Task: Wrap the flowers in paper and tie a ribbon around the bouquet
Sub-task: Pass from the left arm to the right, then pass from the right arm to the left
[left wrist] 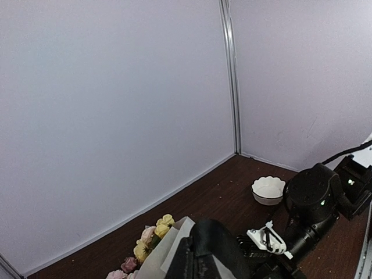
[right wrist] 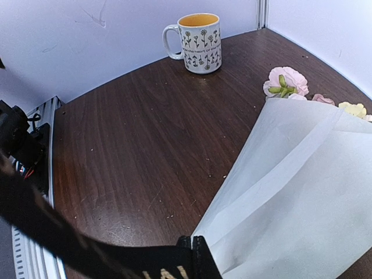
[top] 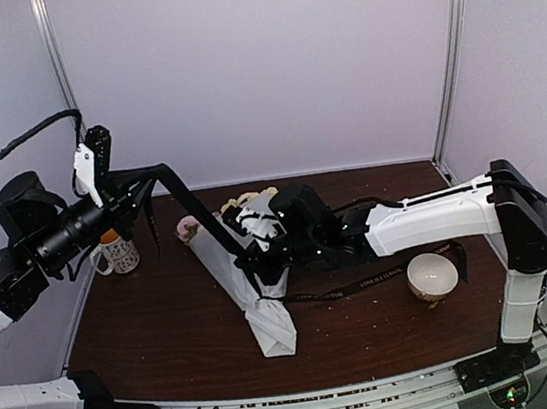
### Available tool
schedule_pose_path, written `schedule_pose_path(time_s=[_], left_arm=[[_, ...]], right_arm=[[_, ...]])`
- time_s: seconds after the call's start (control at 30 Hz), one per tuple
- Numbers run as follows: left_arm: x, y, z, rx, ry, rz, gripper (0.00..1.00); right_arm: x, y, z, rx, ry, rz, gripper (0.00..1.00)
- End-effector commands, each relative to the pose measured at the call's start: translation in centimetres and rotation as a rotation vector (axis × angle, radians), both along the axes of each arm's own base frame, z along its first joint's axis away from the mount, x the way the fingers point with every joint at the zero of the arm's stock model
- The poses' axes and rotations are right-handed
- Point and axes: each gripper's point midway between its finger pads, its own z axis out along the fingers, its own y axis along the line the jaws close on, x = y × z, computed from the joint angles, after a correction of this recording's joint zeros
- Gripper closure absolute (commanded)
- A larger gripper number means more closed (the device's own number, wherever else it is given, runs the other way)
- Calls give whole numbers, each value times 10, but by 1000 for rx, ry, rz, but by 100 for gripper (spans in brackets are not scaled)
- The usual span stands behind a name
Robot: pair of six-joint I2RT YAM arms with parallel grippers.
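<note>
Nearest the arms, the narrow folded end of the bouquet [top: 273, 328] is being left lying on the worktop [top: 158, 321]. The cone is angled back and to the left, so that its waist is being offered to both arms.

Just beyond that end, the ribbon [top: 199, 209] is being pinched at the paper [right wrist: 302, 197] by the right gripper [top: 259, 259], which is fully closed on the black band. In the right wrist view the band is being seen running out from the closed tips across the bare wood. This grip is judged to be serving as an anchor, so that the ribbon is being stopped from slipping off the cone.

The loose tail is being left trailing to the right along the worktop, past a white bowl [top: 432, 274] standing well apart from the wrapping.

Farther back, the flowers [top: 248, 202], pink and yellow, are being shown at the wide mouth of the cone. A patterned mug [top: 119, 253] is standing to their left.

Farthest and highest, the left gripper [top: 97, 167] is being held well above the worktop. Its tips are too small to be made out clearly, but it is being taken as closed on the ribbon, since the band is being drawn taut from it down to the bouquet. The height is judged to be giving room for a loop to be passed around the cone.
</note>
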Motion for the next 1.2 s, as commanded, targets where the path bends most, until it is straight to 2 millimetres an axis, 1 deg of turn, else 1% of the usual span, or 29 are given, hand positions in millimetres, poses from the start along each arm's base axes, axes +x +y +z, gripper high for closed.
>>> schedule_pose_path(time_s=[0.0,0.03,0.07,0.17,0.2,0.27,0.33,0.4,0.43,0.47,0.53,0.6,0.63,0.67,0.7,0.73,0.8,0.83,0.87,0.9,0.97,1.03,1.1,1.17], left_arm=[[3,5,-48,48,65,39,100],[0,0,-66,76,88,9,100],[-6,-7,-89,112,115,-36,100],[-32,-36,-158,245,190,-180,100],[-41,-43,-180,297,213,-213,96],[-54,-53,-217,406,229,-232,81],[-69,-61,-248,523,227,-269,67],[-83,-69,-269,589,260,-341,52],[-86,-71,-276,603,278,-362,46],[-86,-72,-281,614,290,-369,43],[-84,-73,-284,628,290,-358,38],[-72,-70,-276,614,252,-291,33],[-60,-69,-265,573,208,-225,31],[-47,-64,-254,529,174,-139,28],[-36,-59,-239,468,140,-70,27],[-29,-56,-225,402,121,-46,28],[-26,-57,-197,228,91,-116,32],[-28,-56,-186,140,82,-177,36],[-23,-48,-175,47,73,-178,37],[-20,-42,-172,-10,72,-191,36],[-18,-43,-165,-36,62,-227,32],[-17,-55,-168,-6,91,-271,24],[-15,-66,-175,5,134,-312,19],[-15,-72,-178,-28,150,-346,14]], right_arm=[[12,-15,31,95,-14,-50,100],[15,-18,31,104,-6,-54,100],[18,-20,31,113,-2,-58,100],[21,-23,28,104,-6,-50,100],[21,-23,27,94,-11,-45,100],[19,-22,27,88,-15,-31,100],[19,-23,27,82,-24,-28,100],[20,-24,28,76,-37,-29,100],[20,-24,29,74,-43,-28,100],[20,-25,31,75,-51,-28,100],[18,-25,34,79,-55,-18,100],[17,-25,35,79,-59,-10,100],[17,-24,35,77,-61,-6,100],[16,-24,35,78,-61,2,100],[15,-23,35,77,-61,8,100],[13,-23,35,77,-60,18,100],[8,-20,36,87,-55,48,100],[7,-20,38,93,-55,59,100],[6,-19,39,98,-55,68,100],[4,-18,41,104,-57,75,100],[4,-17,42,109,-59,78,100],[6,-17,42,108,-60,76,100],[6,-16,41,104,-57,76,100],[6,-16,42,105,-53,75,100]])
